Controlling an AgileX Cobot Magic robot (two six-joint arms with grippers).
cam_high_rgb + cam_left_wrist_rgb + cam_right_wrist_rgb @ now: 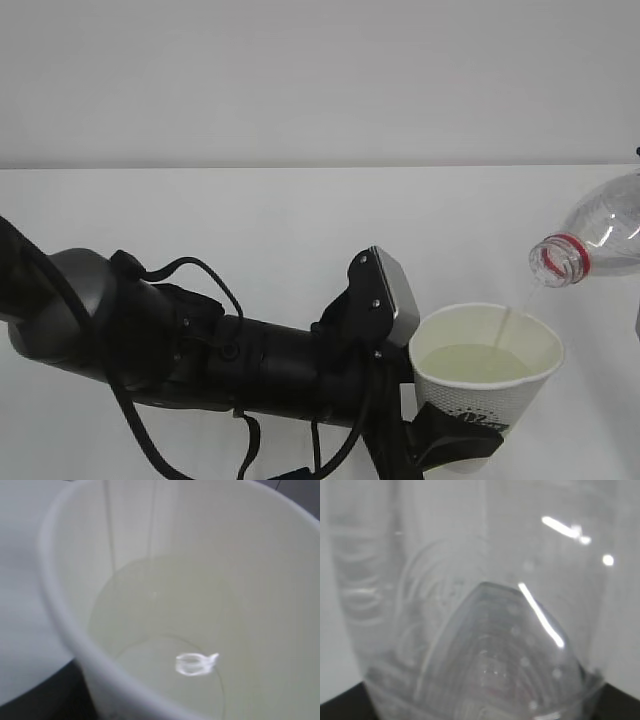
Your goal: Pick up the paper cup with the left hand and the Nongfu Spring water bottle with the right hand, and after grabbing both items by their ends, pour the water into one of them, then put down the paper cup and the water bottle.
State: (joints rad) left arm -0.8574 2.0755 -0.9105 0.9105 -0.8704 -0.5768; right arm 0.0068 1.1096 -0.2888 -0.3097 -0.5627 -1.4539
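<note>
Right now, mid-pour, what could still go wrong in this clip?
1. The stream of water falls near the far right side of the paper cup; a small drift of the bottle could send it over the rim.
2. The cup is already well filled; further pouring could overflow it.
3. The left hand grips the cup low down, so the full cup might tip or buckle when set down.
</note>
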